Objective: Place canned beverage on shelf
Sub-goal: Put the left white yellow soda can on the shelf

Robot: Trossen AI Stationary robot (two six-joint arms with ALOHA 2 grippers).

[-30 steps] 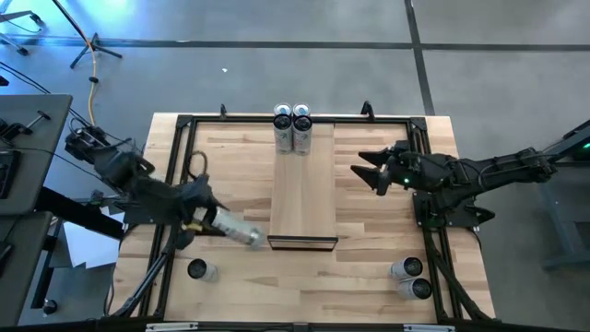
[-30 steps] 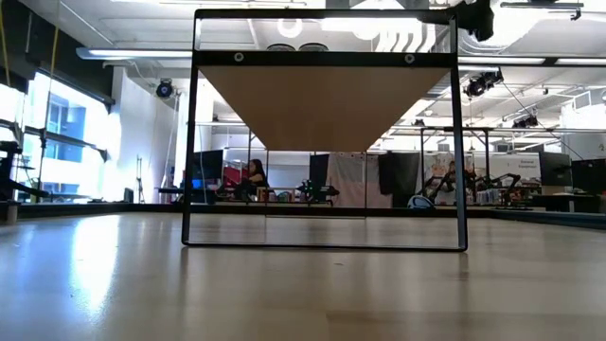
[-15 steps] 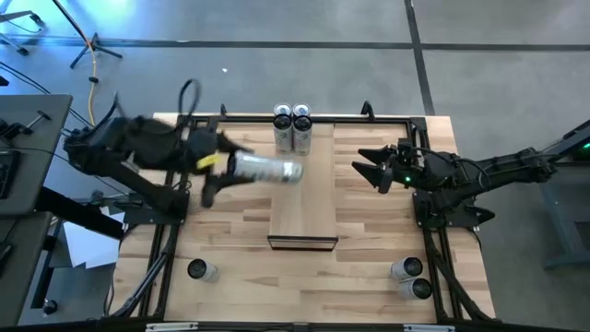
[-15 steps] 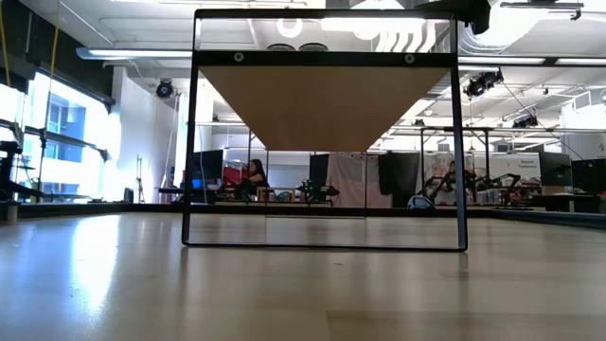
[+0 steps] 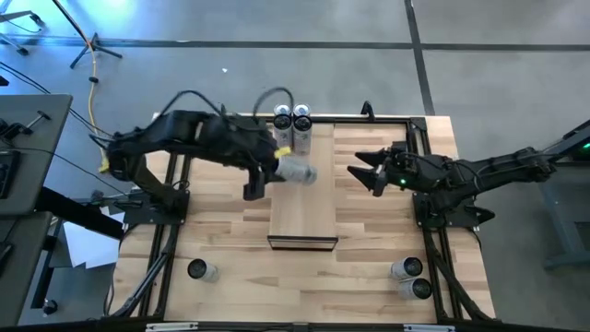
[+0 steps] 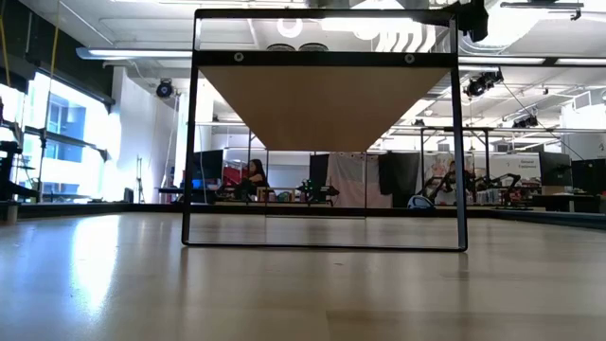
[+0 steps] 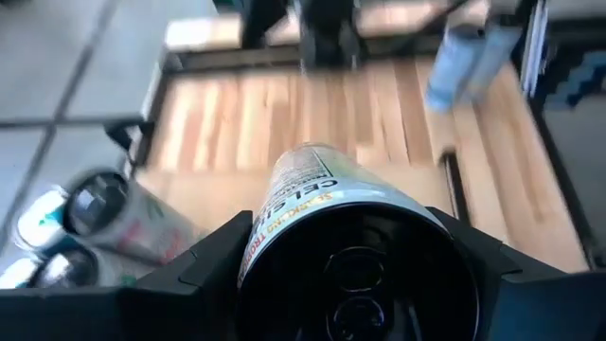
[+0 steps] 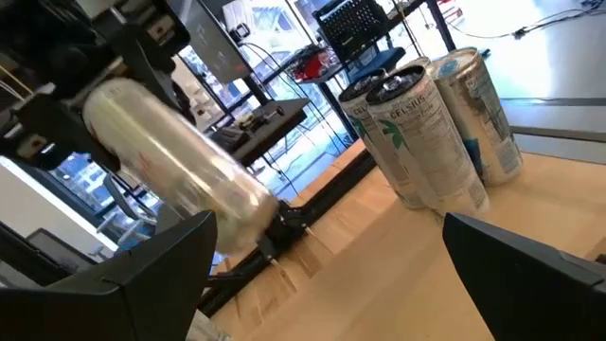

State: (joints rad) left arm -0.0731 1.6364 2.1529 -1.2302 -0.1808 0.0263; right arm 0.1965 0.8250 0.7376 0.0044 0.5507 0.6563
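Left claw [image 5: 277, 171] holding can [image 5: 297, 171] over shelf [image 5: 302, 207]

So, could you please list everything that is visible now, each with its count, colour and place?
shelf: one, light wood with a dark front frame, in the middle of the table.
cans on the shelf: four visible from above, silver, upright, together at its far end.
held can: one, silver, lying sideways in the air over the shelf, just in front of the standing cans.
can on the table, left: one, silver, near front corner.
cans on the table, right: two, silver, near front corner, close together.
table: one, light butcher-block wood with a black frame.
person: one, far back in the room, in the low view.
left gripper: black, shut on the held can.
right gripper: black, open, empty, right of the shelf.
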